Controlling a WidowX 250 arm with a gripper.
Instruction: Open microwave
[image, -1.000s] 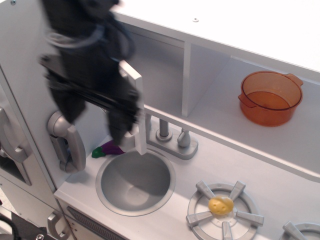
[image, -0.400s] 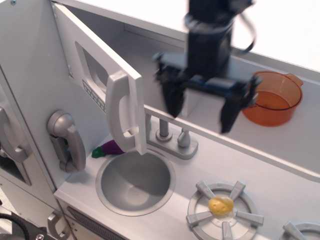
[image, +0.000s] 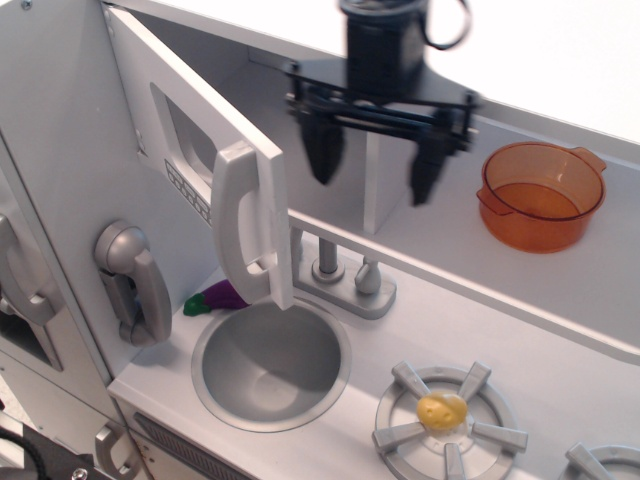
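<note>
The microwave is a light grey box compartment (image: 300, 150) at the upper shelf. Its flat door (image: 195, 150) stands swung open toward me, with a dark window, a row of small buttons and a long silver vertical handle (image: 245, 220). My black gripper (image: 375, 165) hangs in front of the compartment, to the right of the door and apart from it. Its two fingers (image: 323, 152) are spread wide and hold nothing.
A silver phone handset (image: 130, 283) hangs on the left wall. Below lie a round sink (image: 270, 362), a faucet (image: 340, 262), a purple toy eggplant (image: 218, 296) and a burner with a yellow piece (image: 442, 410). An orange pot (image: 540, 195) sits on the right shelf.
A second ago my gripper was at the door by its handle. It has since let go and swung away to the right, leaving the door standing open.
</note>
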